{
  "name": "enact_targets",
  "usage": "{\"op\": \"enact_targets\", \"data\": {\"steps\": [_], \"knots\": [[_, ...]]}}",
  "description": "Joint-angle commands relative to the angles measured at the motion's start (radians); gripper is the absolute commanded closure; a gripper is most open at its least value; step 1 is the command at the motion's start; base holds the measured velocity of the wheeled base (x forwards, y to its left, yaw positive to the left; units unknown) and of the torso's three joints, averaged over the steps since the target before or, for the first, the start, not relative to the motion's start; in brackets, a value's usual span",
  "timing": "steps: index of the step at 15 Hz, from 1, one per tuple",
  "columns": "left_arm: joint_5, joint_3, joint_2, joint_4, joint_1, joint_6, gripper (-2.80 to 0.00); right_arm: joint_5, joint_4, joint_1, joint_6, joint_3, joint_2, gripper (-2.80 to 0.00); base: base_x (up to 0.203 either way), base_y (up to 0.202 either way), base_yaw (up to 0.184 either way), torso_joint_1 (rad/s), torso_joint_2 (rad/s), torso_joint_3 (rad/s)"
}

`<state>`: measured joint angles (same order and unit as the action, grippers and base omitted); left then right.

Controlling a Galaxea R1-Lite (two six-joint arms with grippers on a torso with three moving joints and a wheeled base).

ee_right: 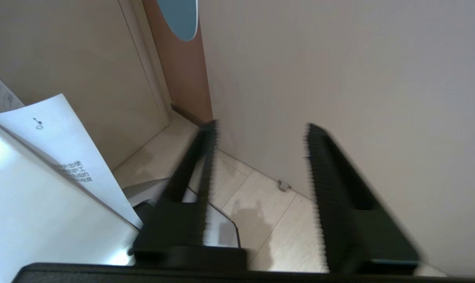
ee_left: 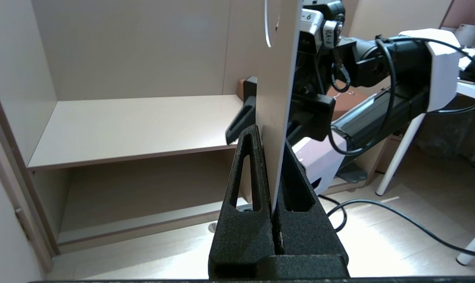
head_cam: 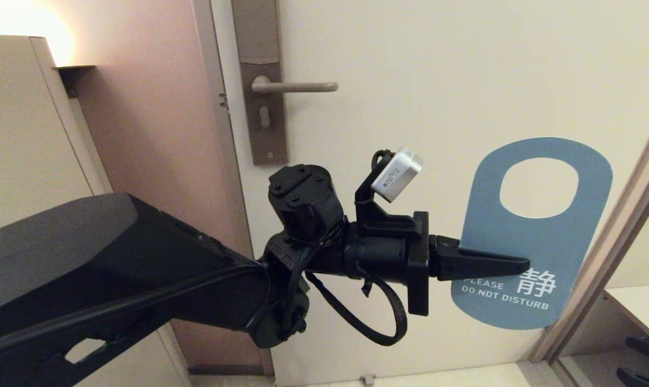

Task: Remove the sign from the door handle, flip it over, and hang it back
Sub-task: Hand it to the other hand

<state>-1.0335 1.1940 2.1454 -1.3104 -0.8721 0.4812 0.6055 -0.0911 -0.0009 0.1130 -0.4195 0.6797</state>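
Observation:
The sign (head_cam: 550, 242) shows its blue "DO NOT DISTURB" face in the head view, upright with the oval hole on top, in front of the door and well right of and below the door handle (head_cam: 297, 86). My left gripper (head_cam: 518, 263) is shut on the sign's lower left part, reaching in from the left. In the left wrist view the sign (ee_left: 277, 98) stands edge-on between the shut fingers (ee_left: 245, 173). The handle is bare on its brown backplate (head_cam: 260, 118). My right gripper (ee_right: 261, 127) is open and empty, low at the right (head_cam: 625, 355). The sign's blue end (ee_right: 178, 15) shows in the right wrist view.
The cream door (head_cam: 437, 80) fills the middle. A beige cabinet (head_cam: 23, 134) stands at the left. A shelf unit (head_cam: 636, 301) sits low at the right behind the door frame (head_cam: 614, 236). A small door stop (head_cam: 366, 379) is on the floor.

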Motion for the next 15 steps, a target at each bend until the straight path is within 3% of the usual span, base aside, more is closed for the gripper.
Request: {"op": "enact_targets", "data": {"steps": [1, 7, 11, 15], "knots": [[-0.006, -0.001, 0.008, -0.009, 0.002, 0.002, 0.00, 0.002, 0.000, 0.001, 0.007, 0.008, 0.013, -2.80, 0.000, 0.000, 0.000, 0.000, 0.00, 0.000], [-0.007, -0.001, 0.021, -0.038, 0.001, 0.005, 0.00, 0.006, 0.015, 0.003, 0.016, 0.001, 0.061, -2.80, 0.000, 0.000, 0.000, 0.000, 0.00, 0.000], [-0.002, 0.000, 0.022, -0.047, -0.002, 0.005, 0.00, 0.002, 0.111, 0.128, 0.016, -0.001, 0.145, -2.80, 0.000, 0.000, 0.000, 0.000, 0.00, 0.000], [-0.002, 0.002, 0.027, -0.052, -0.005, 0.005, 0.00, -0.002, 0.240, 0.182, 0.013, -0.002, 0.250, -2.80, 0.000, 0.000, 0.000, 0.000, 0.00, 0.000]]}}
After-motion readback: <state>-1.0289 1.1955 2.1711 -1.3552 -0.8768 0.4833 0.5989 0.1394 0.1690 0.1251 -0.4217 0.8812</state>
